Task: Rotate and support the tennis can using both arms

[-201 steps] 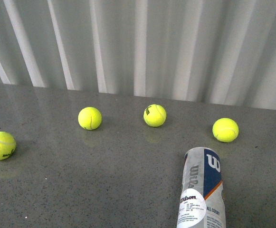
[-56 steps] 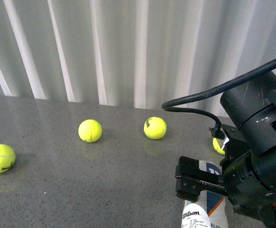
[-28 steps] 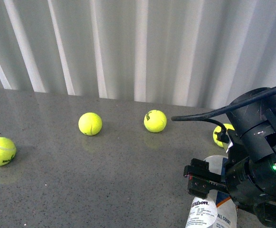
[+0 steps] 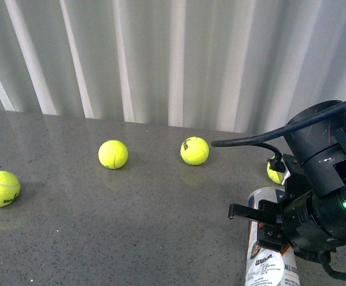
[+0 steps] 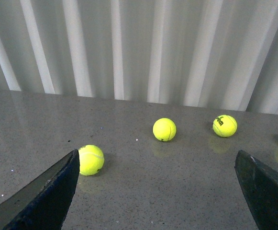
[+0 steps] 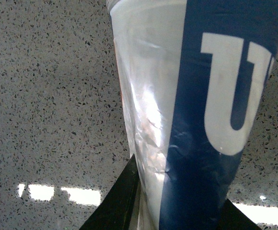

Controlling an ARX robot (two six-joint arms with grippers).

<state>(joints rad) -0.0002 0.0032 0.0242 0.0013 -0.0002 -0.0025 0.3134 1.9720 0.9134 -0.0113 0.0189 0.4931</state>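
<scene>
- Slightly higher than half a second ago, the right arm now sits over the tennis can, whose far rim has shifted slightly left
- Right gripper straddles the can near that far end; in the right wrist view its fingers press against both sides of the can, pinching it
- Can lies on the grey table at the near right, its length pointing away from the robot
- Left gripper is spread wide with nothing between its fingers
- Four yellow balls rest on the table beyond the can, the rightmost partly hidden behind the right arm
</scene>
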